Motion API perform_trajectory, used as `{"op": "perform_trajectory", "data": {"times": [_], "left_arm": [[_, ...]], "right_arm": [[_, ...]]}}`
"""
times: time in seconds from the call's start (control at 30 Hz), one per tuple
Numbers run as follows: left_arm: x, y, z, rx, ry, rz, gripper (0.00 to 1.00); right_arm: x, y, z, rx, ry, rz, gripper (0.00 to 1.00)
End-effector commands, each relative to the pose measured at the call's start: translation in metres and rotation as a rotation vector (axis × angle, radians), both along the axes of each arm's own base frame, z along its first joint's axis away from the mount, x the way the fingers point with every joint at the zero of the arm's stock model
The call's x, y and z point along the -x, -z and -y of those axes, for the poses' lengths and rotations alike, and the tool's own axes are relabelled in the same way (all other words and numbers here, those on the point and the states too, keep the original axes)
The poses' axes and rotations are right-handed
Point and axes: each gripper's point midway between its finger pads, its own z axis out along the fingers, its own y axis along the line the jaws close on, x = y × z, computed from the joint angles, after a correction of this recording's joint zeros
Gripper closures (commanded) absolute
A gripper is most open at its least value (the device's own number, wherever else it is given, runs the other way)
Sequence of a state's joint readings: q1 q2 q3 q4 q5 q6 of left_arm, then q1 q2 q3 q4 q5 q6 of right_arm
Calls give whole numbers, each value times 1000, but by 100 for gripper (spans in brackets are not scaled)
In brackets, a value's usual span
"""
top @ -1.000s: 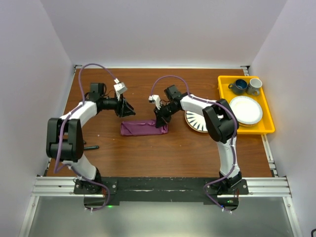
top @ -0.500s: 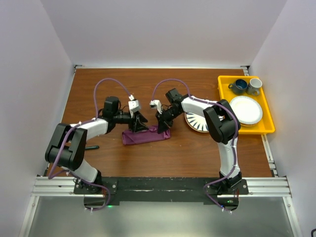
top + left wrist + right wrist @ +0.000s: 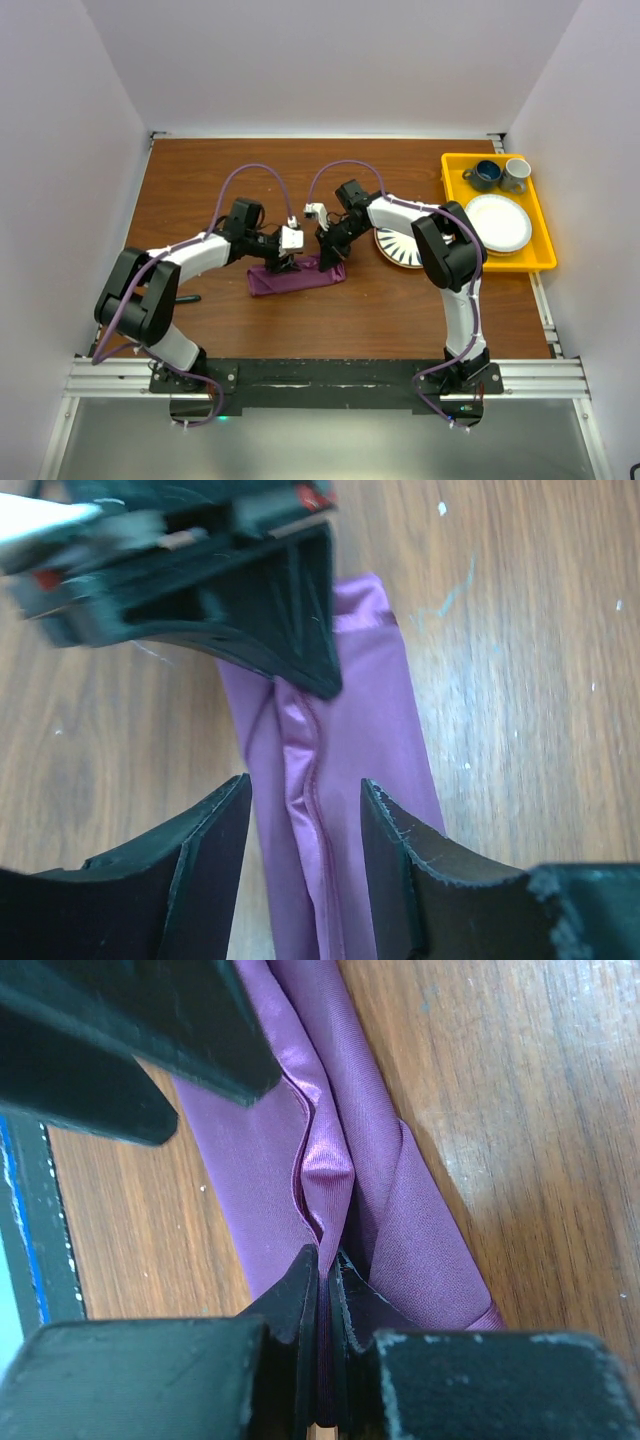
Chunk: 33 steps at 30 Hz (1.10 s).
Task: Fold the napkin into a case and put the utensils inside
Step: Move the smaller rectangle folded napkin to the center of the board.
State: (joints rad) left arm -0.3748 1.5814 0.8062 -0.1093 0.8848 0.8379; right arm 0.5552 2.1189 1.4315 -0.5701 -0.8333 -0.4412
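Plum-purple cloth case [image 3: 292, 279] lies on the table [image 3: 200, 180], the striped plate [image 3: 398, 250] at its three o'clock, one end pinched tight by the right gripper [image 3: 325, 1260], while the left gripper [image 3: 305, 800], half-open and empty, has swung in from ten o'clock over its seam, seemingly to open it.

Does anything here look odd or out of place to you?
The folded purple napkin lies slightly askew on the table, its top layer puckered into a ridge where the shut right gripper pinches it. The left gripper stands open astride it. Nothing looks spilled or broken.
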Motion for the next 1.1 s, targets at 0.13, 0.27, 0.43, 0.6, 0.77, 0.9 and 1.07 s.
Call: {"op": "perform_trajectory", "data": {"times": [0.13, 0.27, 0.43, 0.6, 0.77, 0.9, 1.07], "left_arm": [[-10, 3, 15, -124, 30, 110, 49], [-8, -11, 30, -80, -64, 63, 51], [-3, -22, 46, -13, -242, 20, 51], [12, -20, 41, 73, -355, -26, 51], [21, -16, 46, 116, -317, -9, 52], [19, -2, 49, 96, -302, -19, 55], [15, 0, 59, 127, -285, -32, 57]], "right_arm": [[-3, -12, -11, -34, 90, -48, 100], [3, -11, -7, -28, 85, -49, 100], [11, -7, 0, -11, 52, -54, 100], [17, -4, 22, 21, 14, -75, 100], [22, -4, 32, 22, -33, -99, 100], [22, -5, 30, 11, -60, -110, 100], [22, -7, 30, 3, -80, -106, 100]]}}
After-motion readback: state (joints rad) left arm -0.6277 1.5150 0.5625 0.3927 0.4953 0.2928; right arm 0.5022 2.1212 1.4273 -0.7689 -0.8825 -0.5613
